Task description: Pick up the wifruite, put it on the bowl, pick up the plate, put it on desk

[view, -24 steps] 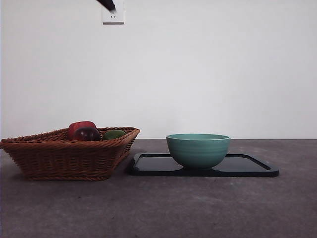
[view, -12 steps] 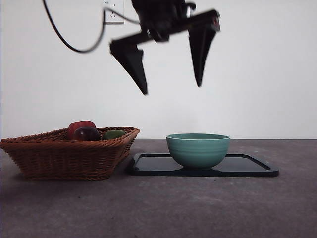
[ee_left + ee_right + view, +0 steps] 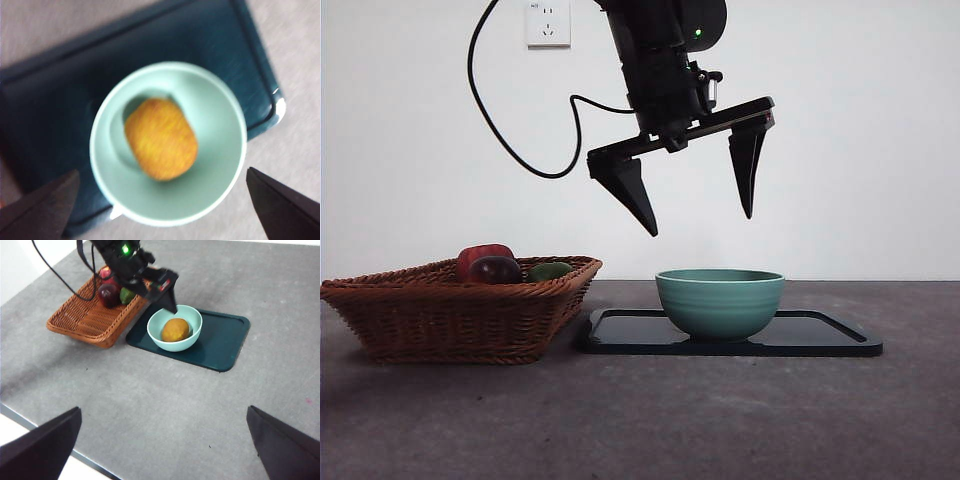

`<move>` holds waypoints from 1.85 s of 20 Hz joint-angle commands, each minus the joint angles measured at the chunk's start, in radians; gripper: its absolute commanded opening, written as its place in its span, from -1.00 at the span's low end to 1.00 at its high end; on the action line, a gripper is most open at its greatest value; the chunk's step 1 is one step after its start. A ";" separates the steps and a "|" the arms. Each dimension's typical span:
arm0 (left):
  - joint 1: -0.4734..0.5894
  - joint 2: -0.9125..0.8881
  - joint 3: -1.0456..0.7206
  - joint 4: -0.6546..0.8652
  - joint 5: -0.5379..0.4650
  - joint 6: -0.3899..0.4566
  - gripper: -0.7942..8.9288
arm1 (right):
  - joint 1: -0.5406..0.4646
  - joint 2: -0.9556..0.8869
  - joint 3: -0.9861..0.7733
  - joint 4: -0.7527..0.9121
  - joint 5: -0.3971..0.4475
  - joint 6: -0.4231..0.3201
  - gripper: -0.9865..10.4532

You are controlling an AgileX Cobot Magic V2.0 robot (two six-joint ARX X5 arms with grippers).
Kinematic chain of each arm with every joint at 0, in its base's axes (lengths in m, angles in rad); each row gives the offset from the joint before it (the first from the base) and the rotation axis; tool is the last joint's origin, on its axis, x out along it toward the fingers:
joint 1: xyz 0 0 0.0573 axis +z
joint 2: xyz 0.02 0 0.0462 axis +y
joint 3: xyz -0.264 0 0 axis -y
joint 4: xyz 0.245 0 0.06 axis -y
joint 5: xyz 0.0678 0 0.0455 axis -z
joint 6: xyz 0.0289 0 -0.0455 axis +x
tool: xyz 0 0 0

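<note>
A wicker basket stands on the worktop to the left of the bowl, its near corner just beside the tray. In the basket's far end lie a red fruit, a dark purple fruit and a green fruit, close together. The dark tray lies flat on the worktop and carries the mint-teal bowl, which sits toward the tray's basket-side end. Inside the bowl rests the wifruite, a brownish-orange oval lying on the bowl's floor; from the front the bowl's wall hides it. Directly above the bowl hangs the left end effector, spread wide and empty, its two black jaws pointing down and apart, tips clear of the rim, one over the bowl's basket side and one over its far side. A black cable loops from the arm toward the wall above the basket. The right end effector is high and well away from the bowl, over bare worktop, also spread wide and holding nothing.
</note>
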 commanded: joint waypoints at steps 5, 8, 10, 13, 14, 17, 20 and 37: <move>-0.026 0.066 0.035 0.053 0.017 0.007 0.23 | 0.006 -0.001 0.010 0.007 0.000 0.003 0.14; -0.037 0.095 0.035 0.052 0.016 0.027 0.22 | 0.006 -0.001 0.010 0.007 0.000 0.003 0.14; -0.039 0.114 0.035 0.058 0.016 0.032 0.10 | 0.006 -0.001 0.010 0.007 0.000 0.003 0.14; -0.038 0.136 0.035 0.078 0.013 0.032 0.10 | 0.006 -0.001 0.010 0.006 0.000 0.007 0.14; -0.035 0.138 0.035 0.078 0.013 0.032 0.10 | 0.006 -0.001 0.010 0.006 -0.001 0.007 0.14; -0.035 0.155 0.035 0.076 0.012 0.040 0.10 | 0.006 -0.001 0.010 0.005 0.000 0.008 0.14; -0.035 0.171 0.035 0.076 0.010 0.055 0.10 | 0.006 -0.001 0.010 0.003 0.000 0.008 0.14; -0.031 0.207 0.114 0.050 -0.018 0.062 -0.34 | 0.006 -0.001 0.010 0.000 0.001 0.006 0.14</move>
